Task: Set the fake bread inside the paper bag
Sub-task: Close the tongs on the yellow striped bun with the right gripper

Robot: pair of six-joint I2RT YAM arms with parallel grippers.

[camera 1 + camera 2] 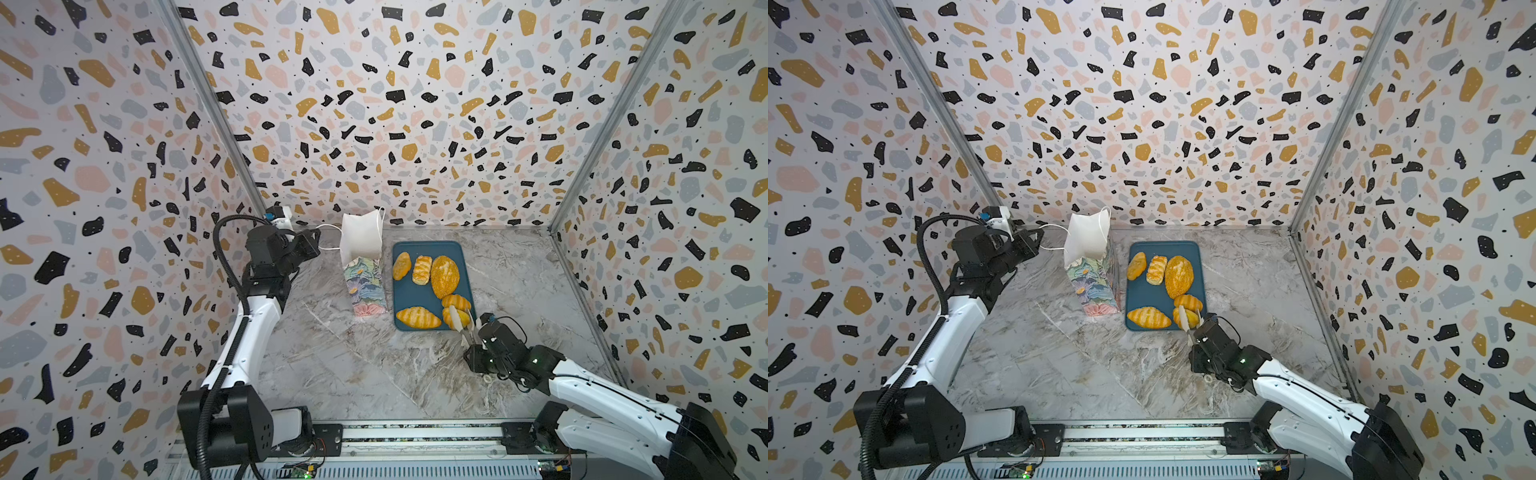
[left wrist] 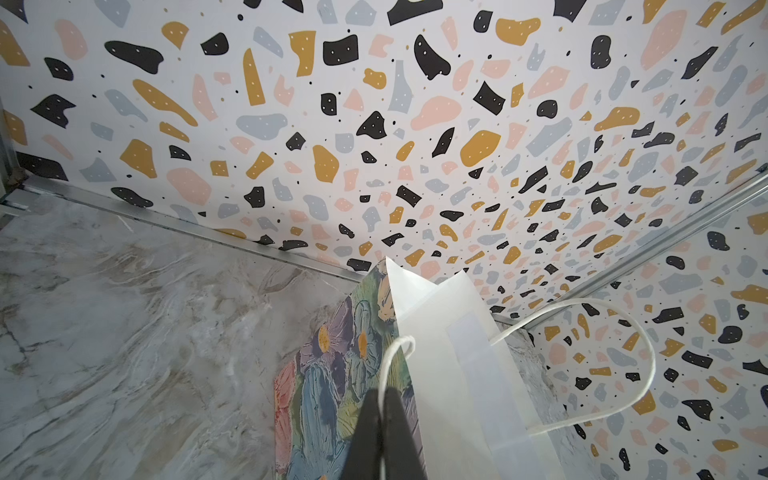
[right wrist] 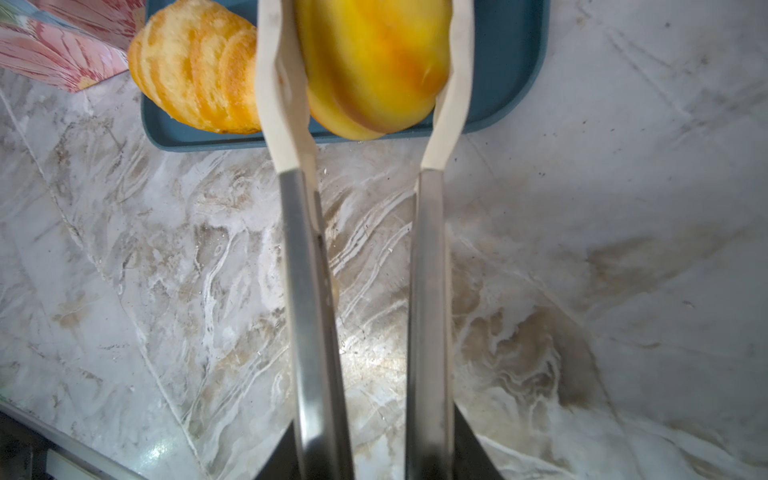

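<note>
The floral paper bag (image 1: 365, 286) stands upright left of the dark-blue tray (image 1: 415, 297), its white mouth open. My left gripper (image 2: 384, 395) is shut on the bag's white cord handle (image 2: 395, 353) and holds it out to the left. Several fake breads lie on the tray: a seeded loaf (image 1: 444, 276), a plaited pastry (image 1: 422, 270), a croissant (image 1: 417, 317). My right gripper (image 3: 376, 449) is shut on metal tongs (image 3: 428, 249). Their white tips squeeze a yellow roll (image 3: 374, 62) at the tray's near right corner, beside a ridged roll (image 3: 199, 70).
The bag's other cord handle (image 2: 623, 374) hangs loose. Patterned walls close in the back and both sides of the marble table (image 1: 374, 374). The arms' rail (image 1: 415, 440) runs along the front edge.
</note>
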